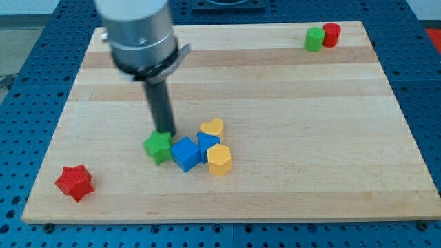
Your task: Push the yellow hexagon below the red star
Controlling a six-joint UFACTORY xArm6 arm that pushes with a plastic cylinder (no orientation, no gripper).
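Observation:
The yellow hexagon point(219, 160) sits near the board's middle, at the lower right of a cluster. The red star point(74, 182) lies at the board's lower left corner, far to the left of the hexagon. My tip point(165, 133) stands at the top edge of a green star point(158, 147), left of the cluster. A blue cube point(185, 153) and a second blue block point(209, 143) lie between the green star and the hexagon. A yellow heart point(213, 127) sits just above them.
A green block point(315, 38) and a red cylinder point(332, 34) stand together at the board's top right corner. The wooden board point(310, 138) rests on a blue perforated table. The arm's grey body point(136, 34) hangs over the board's top left.

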